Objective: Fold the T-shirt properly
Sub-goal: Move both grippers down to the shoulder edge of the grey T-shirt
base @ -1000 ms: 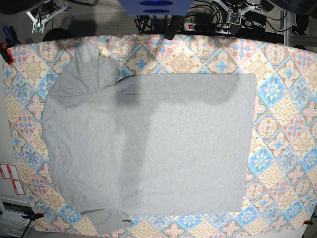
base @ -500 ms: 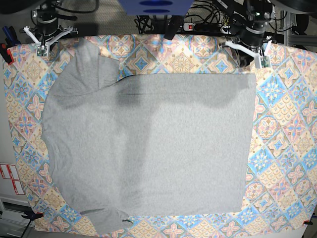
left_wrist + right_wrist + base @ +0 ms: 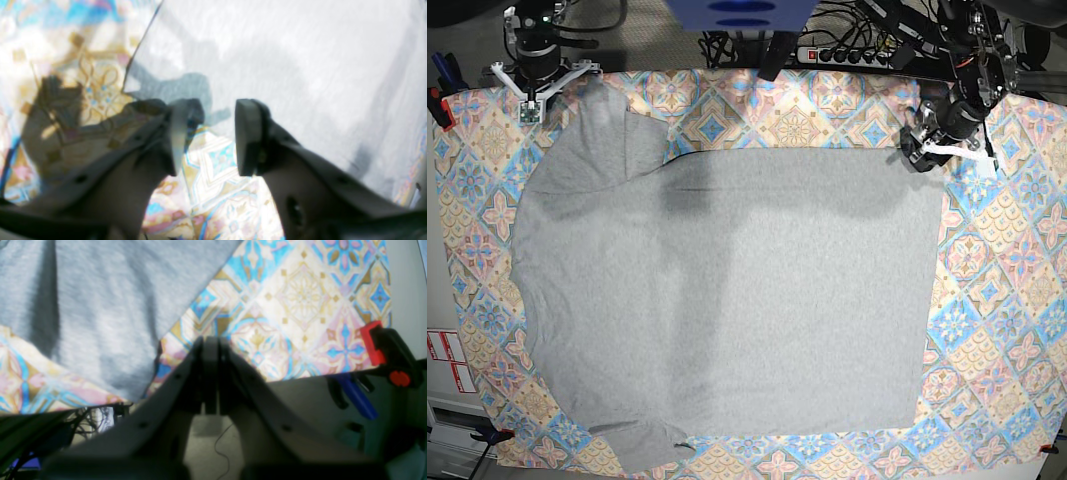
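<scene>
The T-shirt is lying flat on the tablecloth, looking soft, limp and best pinched at its corner, where the left gripper is hovering open while the right gripper is sitting closed.

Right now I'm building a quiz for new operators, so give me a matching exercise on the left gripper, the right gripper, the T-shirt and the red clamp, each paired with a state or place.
Column one:
1. left gripper
2. right gripper
3. T-shirt
4. red clamp

Column two:
A. spread flat on the tablecloth
B. jaws apart, above the shirt's corner
C. at the table's edge
D. jaws shut, holding nothing

Pairs: 1-B, 2-D, 3-A, 4-C
</scene>
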`<action>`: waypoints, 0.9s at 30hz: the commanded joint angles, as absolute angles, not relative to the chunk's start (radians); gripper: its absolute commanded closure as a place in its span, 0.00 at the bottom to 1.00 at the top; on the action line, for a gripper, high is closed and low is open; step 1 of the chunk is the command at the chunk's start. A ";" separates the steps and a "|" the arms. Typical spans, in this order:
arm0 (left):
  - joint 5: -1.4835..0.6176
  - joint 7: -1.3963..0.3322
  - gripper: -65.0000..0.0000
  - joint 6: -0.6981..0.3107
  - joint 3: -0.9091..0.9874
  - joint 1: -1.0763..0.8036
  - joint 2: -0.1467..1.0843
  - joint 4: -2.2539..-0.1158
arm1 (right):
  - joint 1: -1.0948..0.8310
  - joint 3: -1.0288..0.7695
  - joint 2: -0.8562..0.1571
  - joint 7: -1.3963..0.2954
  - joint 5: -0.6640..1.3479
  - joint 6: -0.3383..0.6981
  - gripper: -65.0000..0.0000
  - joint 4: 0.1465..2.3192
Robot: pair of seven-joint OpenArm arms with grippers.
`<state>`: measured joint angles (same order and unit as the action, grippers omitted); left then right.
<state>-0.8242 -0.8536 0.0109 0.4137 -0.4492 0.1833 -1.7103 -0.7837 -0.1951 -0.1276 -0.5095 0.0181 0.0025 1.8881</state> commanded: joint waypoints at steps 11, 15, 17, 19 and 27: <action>-0.837 -0.846 0.58 0.004 0.487 -0.403 0.151 -1.558 | -0.792 -0.200 -0.134 -0.490 0.015 -0.004 1.00 1.913; -0.832 -0.845 0.58 0.004 0.483 -0.372 0.153 -1.504 | -0.792 -0.200 -0.134 -0.490 0.015 -0.004 1.00 1.913; -0.832 -0.845 0.58 0.004 0.483 -0.341 0.153 -1.458 | -0.792 -0.200 -0.134 -0.490 0.015 -0.004 1.00 1.913; -0.831 -0.845 0.58 0.004 0.483 -0.312 0.151 -1.423 | -0.792 -0.200 -0.134 -0.490 0.015 -0.004 1.00 1.913; -0.837 -0.888 0.87 0.002 0.444 -0.275 0.151 -1.420 | -0.794 -0.200 -0.134 -0.492 0.015 -0.004 1.00 1.919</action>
<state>-0.8337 -0.8543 0.0006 0.4496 -0.2733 0.1497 -1.4181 -0.7845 -0.1951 -0.1280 -0.5102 0.0177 0.0017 1.8996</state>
